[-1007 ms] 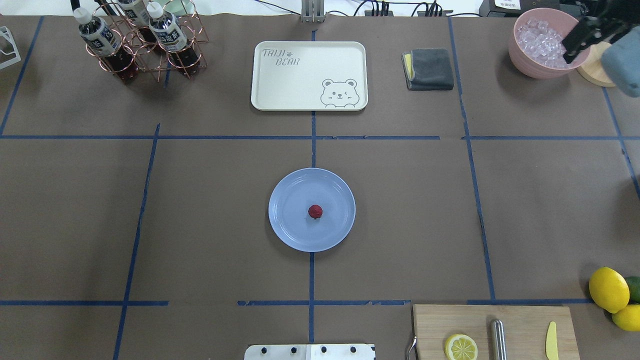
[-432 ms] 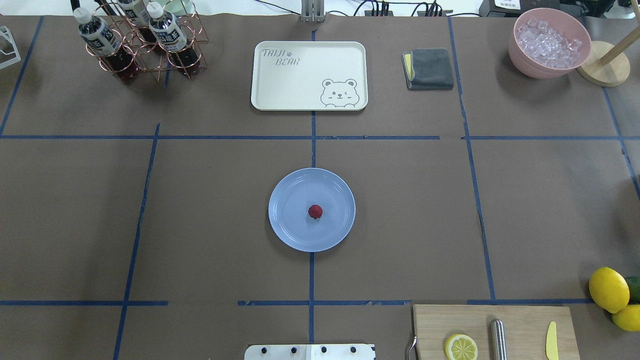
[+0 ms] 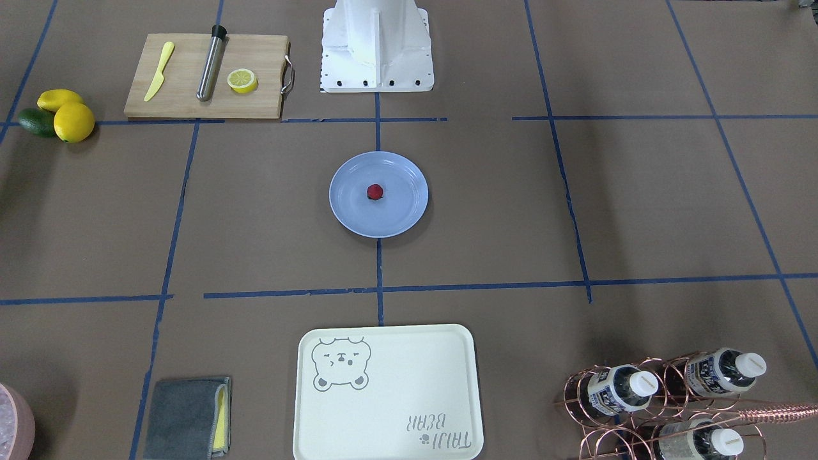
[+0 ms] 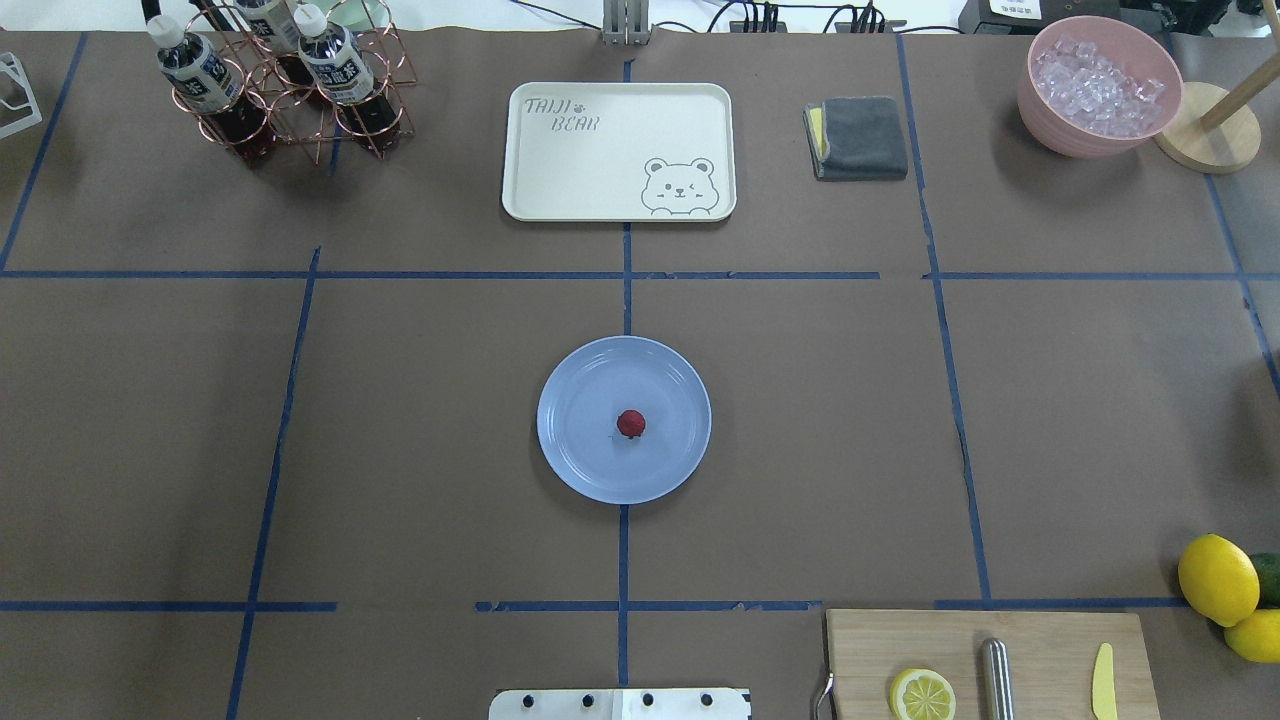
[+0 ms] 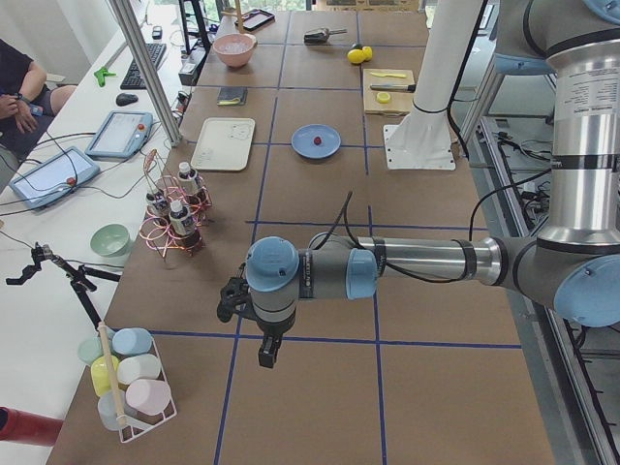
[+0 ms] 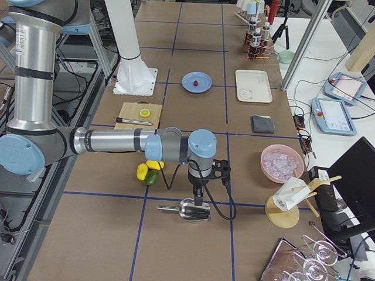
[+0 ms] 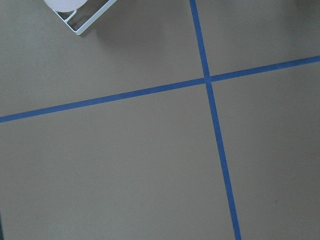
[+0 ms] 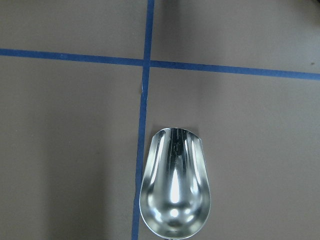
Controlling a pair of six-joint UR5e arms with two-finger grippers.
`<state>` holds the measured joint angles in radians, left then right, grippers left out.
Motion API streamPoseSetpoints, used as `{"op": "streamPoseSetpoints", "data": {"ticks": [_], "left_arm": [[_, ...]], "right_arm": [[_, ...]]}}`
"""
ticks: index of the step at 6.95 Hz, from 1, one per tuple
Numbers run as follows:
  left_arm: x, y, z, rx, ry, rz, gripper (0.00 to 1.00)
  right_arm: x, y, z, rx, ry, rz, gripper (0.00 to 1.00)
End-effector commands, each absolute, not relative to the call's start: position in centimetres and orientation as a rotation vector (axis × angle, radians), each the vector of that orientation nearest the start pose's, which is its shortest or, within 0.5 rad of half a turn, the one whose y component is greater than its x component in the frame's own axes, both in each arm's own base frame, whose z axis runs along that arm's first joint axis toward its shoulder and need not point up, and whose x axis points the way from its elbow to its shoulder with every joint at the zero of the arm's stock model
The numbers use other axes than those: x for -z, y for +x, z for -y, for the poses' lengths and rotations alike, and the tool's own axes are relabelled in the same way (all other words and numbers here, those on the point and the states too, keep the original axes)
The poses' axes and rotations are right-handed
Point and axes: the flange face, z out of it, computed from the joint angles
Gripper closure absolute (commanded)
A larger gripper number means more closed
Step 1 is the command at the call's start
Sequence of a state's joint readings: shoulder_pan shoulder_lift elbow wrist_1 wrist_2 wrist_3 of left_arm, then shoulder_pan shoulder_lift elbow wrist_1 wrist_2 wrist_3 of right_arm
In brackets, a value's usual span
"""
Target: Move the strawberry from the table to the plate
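The small dark-red strawberry is shown at the centre of the round light-blue plate. The left gripper and right gripper are seen well apart from it; their opening cannot be told.

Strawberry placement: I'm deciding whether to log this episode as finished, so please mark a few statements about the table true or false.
1. The strawberry lies on the light-blue plate. True.
2. The lemon slice sits on the plate beside the strawberry. False: it lies on the wooden cutting board.
3. A gripper hangs over the plate. False: the left gripper and the right gripper are over opposite ends of the table, far from the plate.
4. A metal scoop lies on the table below the right gripper. True.
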<state>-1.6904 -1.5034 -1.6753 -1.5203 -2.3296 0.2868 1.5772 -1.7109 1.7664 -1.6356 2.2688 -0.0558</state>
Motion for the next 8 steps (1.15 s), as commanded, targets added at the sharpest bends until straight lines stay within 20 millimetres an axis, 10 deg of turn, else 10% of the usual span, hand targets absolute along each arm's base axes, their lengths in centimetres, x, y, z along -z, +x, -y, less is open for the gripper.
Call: {"op": "streamPoseSetpoints", "data": {"ticks": [1,8], "left_arm": [[-64.17,-11.95,45.16,-0.158,0.151,-0.745,0.00],[-64.30,-11.94,45.14,-0.157,0.148,-0.747,0.00]], "right_arm": [[-64.06,7.23,42.88,0.043,0.011,0.701,0.00],[-63.84,7.24,42.97,0.034,0.011,0.701,0.00]]}}
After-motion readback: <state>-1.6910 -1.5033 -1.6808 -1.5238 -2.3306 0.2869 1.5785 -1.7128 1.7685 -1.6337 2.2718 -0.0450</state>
